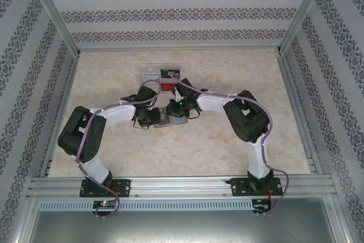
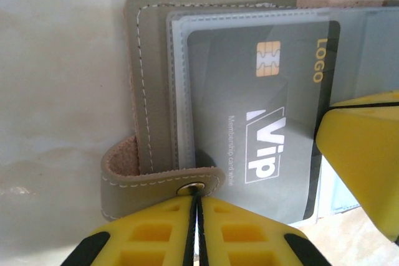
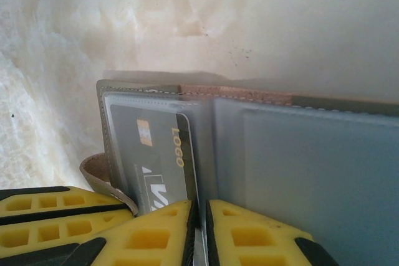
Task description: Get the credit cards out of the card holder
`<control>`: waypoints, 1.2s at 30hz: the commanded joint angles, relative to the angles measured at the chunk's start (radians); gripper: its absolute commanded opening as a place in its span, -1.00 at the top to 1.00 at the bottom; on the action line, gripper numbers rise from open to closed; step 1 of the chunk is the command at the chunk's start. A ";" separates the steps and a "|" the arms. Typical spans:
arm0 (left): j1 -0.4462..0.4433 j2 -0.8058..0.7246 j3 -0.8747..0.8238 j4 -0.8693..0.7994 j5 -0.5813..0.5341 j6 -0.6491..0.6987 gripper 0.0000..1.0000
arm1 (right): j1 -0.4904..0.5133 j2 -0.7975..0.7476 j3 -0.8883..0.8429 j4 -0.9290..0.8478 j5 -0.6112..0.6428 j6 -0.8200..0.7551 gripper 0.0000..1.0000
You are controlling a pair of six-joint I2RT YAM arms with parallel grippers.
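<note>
**Both pincers at the open card holder at table centre**

The flat grey-brown bifold card holder lies open on the pale marbled table, at the middle of the overhead view. Its clear plastic sleeves face up. The sleeve on top carries a dark grey plastic card with a gold chip and pale "VIP" print.

At 7 o'clock of the holder in the left wrist view, the stitched snap strap curls round. The left gripper has its yellow fingers pressed together, tips right at the strap's snap. I cannot tell whether they pinch the strap or only press on it.

The right gripper enters at 6 o'clock of its own view. Its jaws are slightly open around a thin pale edge just beside the card, either the sleeve or the card within it. One right finger covers the card's 4 o'clock corner.

Overhead, the left arm bends its elbow out at 9 o'clock and reaches inward. The right arm elbows out at 3 o'clock, its forearm angled back to centre.

At 12 o'clock of the holder sits a clear plastic tray, a red card on its near edge.
</note>
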 commanded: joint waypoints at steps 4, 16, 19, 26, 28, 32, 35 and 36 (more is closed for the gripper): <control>0.006 0.019 0.004 0.017 0.024 0.010 0.80 | 0.022 0.026 0.013 -0.032 -0.005 0.009 0.63; 0.005 0.033 0.014 0.018 0.040 0.013 0.79 | 0.031 0.022 0.029 -0.034 -0.031 -0.018 1.00; 0.006 0.033 0.012 0.016 0.036 0.013 0.80 | 0.020 0.003 0.011 -0.032 -0.011 -0.018 1.00; 0.005 0.033 0.010 0.007 0.026 0.012 0.80 | -0.058 -0.081 -0.066 -0.026 0.028 -0.040 1.00; 0.005 0.037 0.011 0.006 0.027 0.013 0.80 | -0.076 -0.098 -0.079 -0.032 0.025 -0.052 1.00; 0.006 0.042 0.014 0.011 0.031 0.009 0.80 | -0.085 -0.105 -0.090 -0.025 0.008 -0.061 1.00; 0.005 0.047 0.022 0.009 0.033 0.010 0.80 | -0.076 -0.086 -0.081 -0.011 -0.020 -0.056 1.00; 0.006 0.049 0.023 0.008 0.035 0.009 0.80 | -0.072 -0.074 -0.074 -0.012 -0.026 -0.055 0.95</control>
